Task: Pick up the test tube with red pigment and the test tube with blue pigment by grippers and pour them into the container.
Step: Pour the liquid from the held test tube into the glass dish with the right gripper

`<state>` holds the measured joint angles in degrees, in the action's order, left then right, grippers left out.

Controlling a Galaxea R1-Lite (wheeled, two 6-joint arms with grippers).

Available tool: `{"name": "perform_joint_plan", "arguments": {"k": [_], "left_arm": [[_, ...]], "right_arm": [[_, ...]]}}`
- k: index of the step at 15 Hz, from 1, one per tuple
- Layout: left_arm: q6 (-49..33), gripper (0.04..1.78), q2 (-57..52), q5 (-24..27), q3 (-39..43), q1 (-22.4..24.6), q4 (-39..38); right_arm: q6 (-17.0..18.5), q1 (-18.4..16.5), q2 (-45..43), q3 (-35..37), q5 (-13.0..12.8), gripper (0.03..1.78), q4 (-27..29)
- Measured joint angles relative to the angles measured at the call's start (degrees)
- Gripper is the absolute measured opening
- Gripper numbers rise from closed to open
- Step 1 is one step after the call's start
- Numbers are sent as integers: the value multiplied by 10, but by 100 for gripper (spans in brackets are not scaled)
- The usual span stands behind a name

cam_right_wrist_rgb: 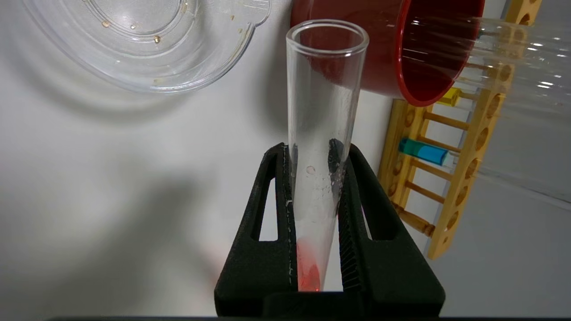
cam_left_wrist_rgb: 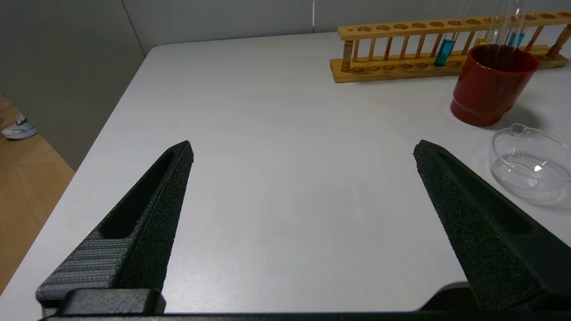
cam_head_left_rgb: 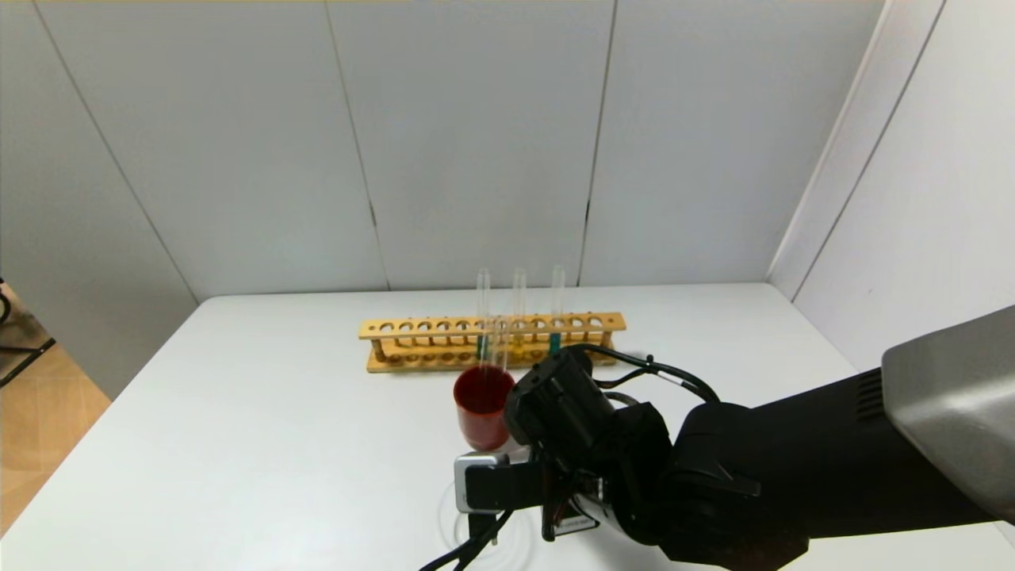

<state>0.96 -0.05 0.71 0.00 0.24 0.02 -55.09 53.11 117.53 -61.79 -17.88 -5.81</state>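
Observation:
My right gripper is shut on the test tube with red pigment. A little red sits at the tube's closed end, between the finger bases. Its open mouth lies near the container's spout and the red cup. The container, a clear low beaker, holds a few drops; it also shows in the left wrist view. The test tube with blue pigment stands in the wooden rack, also seen from both wrists. My left gripper is open and empty over bare table, out of the head view.
A dark-red cup with clear tubes in it stands between the rack and the container. The rack also holds a yellow-bottomed tube and a green-bottomed tube. My right wrist hides the held tube in the head view.

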Motion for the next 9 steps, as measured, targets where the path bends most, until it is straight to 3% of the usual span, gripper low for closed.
{"name": "perform_joint_plan", "arguments": {"k": [2,5,9], "left_arm": [[0,175,0,0,0,0,0],[0,175,0,0,0,0,0],[0,175,0,0,0,0,0]], "right_arm": [[-8,2,4,-10,-4,35,20],[-34,4,9,-15,-32,35,27],[-49,7,14,-28,-37,35,43]]}}
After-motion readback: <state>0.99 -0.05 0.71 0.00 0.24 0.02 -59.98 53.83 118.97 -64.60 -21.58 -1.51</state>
